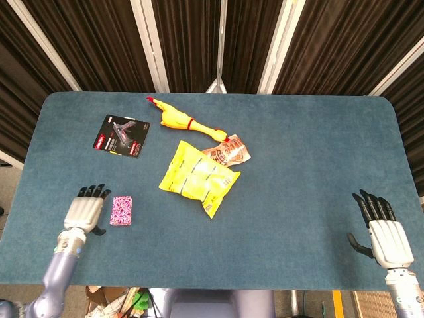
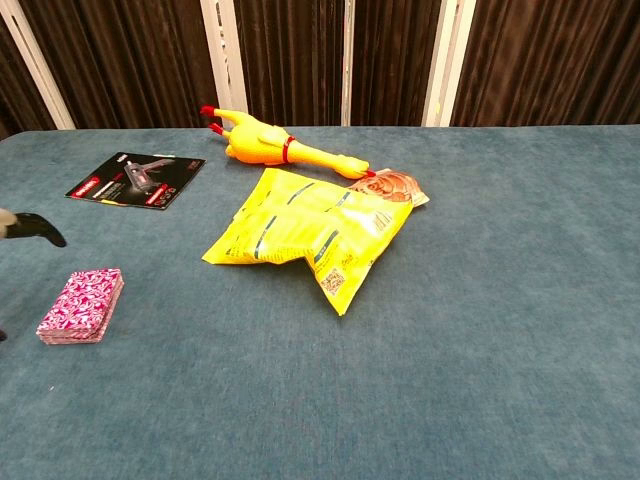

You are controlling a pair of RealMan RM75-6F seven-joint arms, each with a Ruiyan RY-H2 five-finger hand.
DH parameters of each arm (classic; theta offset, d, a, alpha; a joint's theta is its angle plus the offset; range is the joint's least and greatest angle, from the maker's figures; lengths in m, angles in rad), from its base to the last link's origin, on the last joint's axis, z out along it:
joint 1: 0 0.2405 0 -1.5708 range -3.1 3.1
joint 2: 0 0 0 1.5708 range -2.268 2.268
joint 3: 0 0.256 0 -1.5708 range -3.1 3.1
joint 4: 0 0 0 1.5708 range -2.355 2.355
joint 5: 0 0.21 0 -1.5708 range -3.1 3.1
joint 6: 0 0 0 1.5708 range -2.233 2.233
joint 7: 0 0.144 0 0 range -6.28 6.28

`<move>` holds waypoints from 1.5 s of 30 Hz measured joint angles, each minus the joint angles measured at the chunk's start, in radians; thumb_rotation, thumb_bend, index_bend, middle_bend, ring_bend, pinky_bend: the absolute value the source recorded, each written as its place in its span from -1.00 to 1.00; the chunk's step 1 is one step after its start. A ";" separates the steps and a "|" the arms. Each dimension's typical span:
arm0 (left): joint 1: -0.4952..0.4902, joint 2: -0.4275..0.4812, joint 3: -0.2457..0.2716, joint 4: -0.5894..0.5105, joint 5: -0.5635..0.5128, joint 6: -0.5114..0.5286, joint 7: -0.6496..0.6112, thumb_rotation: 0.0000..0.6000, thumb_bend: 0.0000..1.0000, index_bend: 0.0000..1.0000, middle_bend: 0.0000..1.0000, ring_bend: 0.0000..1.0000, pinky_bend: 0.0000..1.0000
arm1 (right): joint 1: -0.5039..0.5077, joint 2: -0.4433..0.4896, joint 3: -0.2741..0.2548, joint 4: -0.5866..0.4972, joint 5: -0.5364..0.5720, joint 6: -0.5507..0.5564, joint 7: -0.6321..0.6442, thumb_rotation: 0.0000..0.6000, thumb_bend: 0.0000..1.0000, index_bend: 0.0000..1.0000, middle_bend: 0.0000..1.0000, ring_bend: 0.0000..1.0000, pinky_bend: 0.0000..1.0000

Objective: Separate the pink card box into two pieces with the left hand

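The pink patterned card box (image 1: 121, 211) lies flat on the blue table at the front left, whole; the chest view shows the card box (image 2: 82, 305) too. My left hand (image 1: 83, 212) hovers just left of it, fingers spread, holding nothing, with a small gap between hand and box. In the chest view only a small part of the left hand (image 2: 30, 230) pokes in at the left edge. My right hand (image 1: 383, 232) stays at the table's front right corner, fingers spread and empty.
A yellow snack bag (image 1: 197, 177) lies mid-table with a small brown packet (image 1: 228, 152) behind it. A yellow rubber chicken (image 1: 180, 121) and a black product card (image 1: 122, 135) lie farther back left.
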 measured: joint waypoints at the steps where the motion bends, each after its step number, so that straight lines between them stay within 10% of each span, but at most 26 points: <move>1: -0.013 -0.016 0.000 0.009 -0.016 0.006 0.009 1.00 -0.62 -0.69 -1.00 -1.00 -1.00 | 0.000 0.000 0.000 0.000 0.000 0.000 0.000 1.00 -0.28 -1.00 -1.00 -1.00 -0.88; 29: -0.137 -0.145 0.027 0.124 -0.160 0.038 0.014 1.00 -0.48 -0.66 -1.00 -1.00 -1.00 | 0.001 0.004 -0.001 -0.003 0.000 -0.002 0.008 1.00 -0.28 -1.00 -1.00 -1.00 -0.88; 45: -0.144 -0.155 0.034 0.147 -0.139 0.033 -0.053 1.00 -0.17 -0.21 -1.00 -1.00 -1.00 | 0.001 0.004 -0.001 -0.005 0.000 -0.002 0.007 1.00 -0.27 -1.00 -1.00 -1.00 -0.88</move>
